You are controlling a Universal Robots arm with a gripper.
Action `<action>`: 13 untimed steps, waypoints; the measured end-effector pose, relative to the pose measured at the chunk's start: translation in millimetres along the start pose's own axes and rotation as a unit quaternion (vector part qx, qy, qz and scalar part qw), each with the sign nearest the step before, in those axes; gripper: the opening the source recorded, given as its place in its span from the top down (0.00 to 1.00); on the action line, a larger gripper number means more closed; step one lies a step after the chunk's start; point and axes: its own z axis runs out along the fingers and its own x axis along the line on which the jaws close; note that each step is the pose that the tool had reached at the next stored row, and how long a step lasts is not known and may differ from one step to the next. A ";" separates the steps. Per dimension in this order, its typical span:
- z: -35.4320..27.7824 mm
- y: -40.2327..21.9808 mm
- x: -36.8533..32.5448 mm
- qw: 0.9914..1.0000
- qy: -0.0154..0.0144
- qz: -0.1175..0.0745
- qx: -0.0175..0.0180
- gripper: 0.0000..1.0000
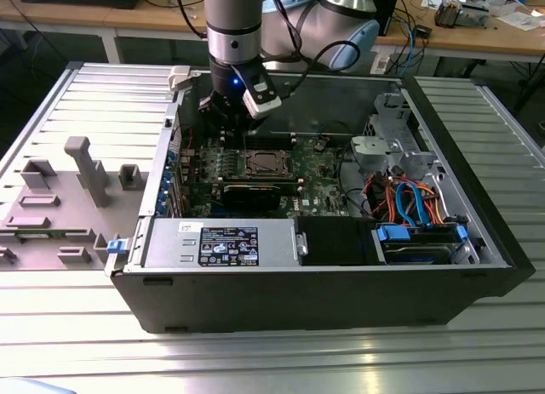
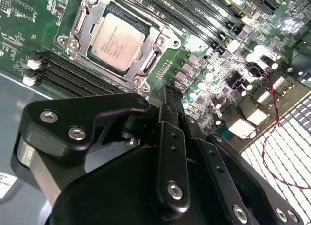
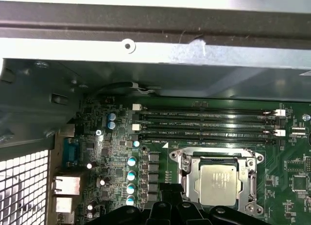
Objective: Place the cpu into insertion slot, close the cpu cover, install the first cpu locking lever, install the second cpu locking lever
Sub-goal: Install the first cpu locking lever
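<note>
Ribbed metal tabletop (image 1: pixel 77 326) carries an open computer case (image 1: pixel 324 283). On the exterior view's left lie grey plastic fixtures (image 1: pixel 85 168). My gripper (image 2: pixel 172 96) hangs over the green board (image 1: pixel 319 168), its fingers (image 2: pixel 170 137) pressed together and holding nothing. Just beside it, the chip (image 2: pixel 116 40) sits in the socket (image 3: pixel 182 179) with the metal frame (image 2: pixel 95 13) down around it; memory slots (image 3: pixel 204 125) run beyond.

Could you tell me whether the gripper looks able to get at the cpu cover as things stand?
Probably yes. The gripper hangs over the open case just beside the cpu cover, which lies flat around the cpu, and nothing stands between them in both wrist views.
</note>
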 end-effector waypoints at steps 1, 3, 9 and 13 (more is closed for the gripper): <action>-0.5 0.1 0.2 1.000 0.000 0.000 0.000 0.89; -0.4 0.2 0.2 1.000 0.000 0.000 0.000 0.89; -0.5 0.2 0.3 1.000 0.000 0.000 0.000 0.89; -0.6 0.3 0.9 1.000 0.000 0.000 0.000 0.89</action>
